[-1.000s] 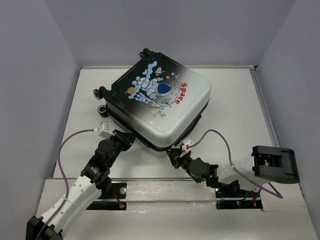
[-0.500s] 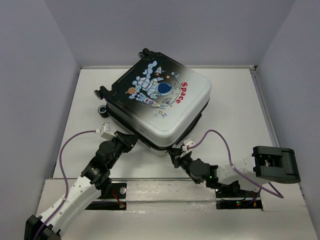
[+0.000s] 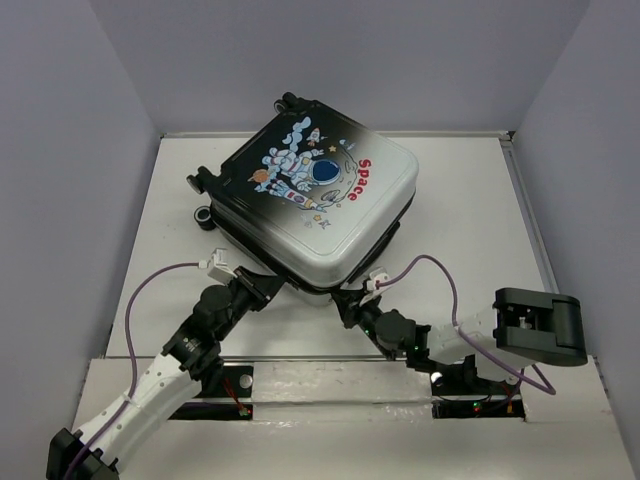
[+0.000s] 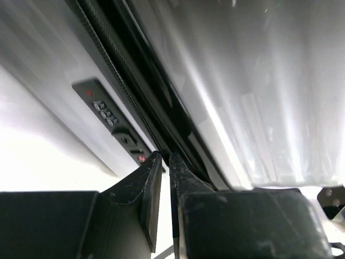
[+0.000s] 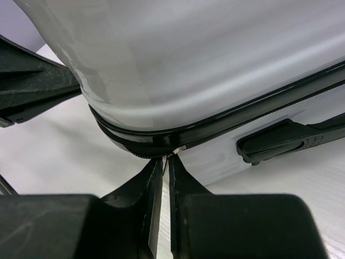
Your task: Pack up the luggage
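Finds the small white-to-black hard-shell astronaut-print suitcase [image 3: 315, 205] lying print-up, lid down, toward the far side of the white table [image 3: 470, 230]. Stretches both arms low and forward, left pincer [image 3: 268, 285] and right pincer [image 3: 345, 300] each squeezed nearly together against its black zipper seam [image 5: 215, 127].

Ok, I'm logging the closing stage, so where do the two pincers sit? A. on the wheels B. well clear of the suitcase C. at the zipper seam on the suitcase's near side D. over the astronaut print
C: the left pincer and the right pincer both have their tips at the dark zipper seam on the near side of the luggage.
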You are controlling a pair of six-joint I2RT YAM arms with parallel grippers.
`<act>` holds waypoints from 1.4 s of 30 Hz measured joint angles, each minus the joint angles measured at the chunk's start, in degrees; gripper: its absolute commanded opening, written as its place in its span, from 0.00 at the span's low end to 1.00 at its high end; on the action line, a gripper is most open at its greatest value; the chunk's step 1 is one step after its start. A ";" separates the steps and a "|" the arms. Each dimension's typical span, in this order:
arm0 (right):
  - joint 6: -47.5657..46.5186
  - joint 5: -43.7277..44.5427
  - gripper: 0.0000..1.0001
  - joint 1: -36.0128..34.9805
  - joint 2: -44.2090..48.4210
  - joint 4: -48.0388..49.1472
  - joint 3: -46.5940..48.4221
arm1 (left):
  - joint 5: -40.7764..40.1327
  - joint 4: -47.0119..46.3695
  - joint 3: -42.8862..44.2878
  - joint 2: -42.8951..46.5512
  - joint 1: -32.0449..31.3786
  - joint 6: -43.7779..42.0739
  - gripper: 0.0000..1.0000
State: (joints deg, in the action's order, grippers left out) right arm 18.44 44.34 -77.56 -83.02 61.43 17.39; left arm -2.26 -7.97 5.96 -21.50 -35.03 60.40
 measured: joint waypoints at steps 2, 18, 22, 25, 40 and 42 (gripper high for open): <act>0.22 0.02 0.07 0.17 -0.87 0.61 0.39 | 0.39 0.13 -0.15 0.00 -0.17 0.13 0.20; 4.98 -6.64 0.07 -2.12 13.03 -27.45 5.03 | 3.30 -4.90 2.21 -15.17 -6.27 -0.61 0.18; 7.23 -7.76 0.07 -3.13 15.13 -38.23 8.31 | 2.16 -4.61 7.34 -24.96 -13.14 -2.05 0.18; 9.03 -7.17 0.07 -3.69 14.29 -42.40 10.93 | -0.37 -6.14 10.97 -31.80 -17.11 -1.18 0.17; 17.97 4.61 0.07 -6.93 7.58 -40.39 14.12 | 1.33 19.34 35.43 -19.19 2.27 -19.50 0.98; 18.75 4.15 0.07 -7.48 8.90 -40.41 13.60 | 4.22 20.26 40.76 -18.14 11.67 -23.17 0.99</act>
State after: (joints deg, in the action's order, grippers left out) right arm 37.19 48.49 -85.03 -74.13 21.02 30.98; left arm 1.96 12.29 46.72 -39.64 -23.35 37.23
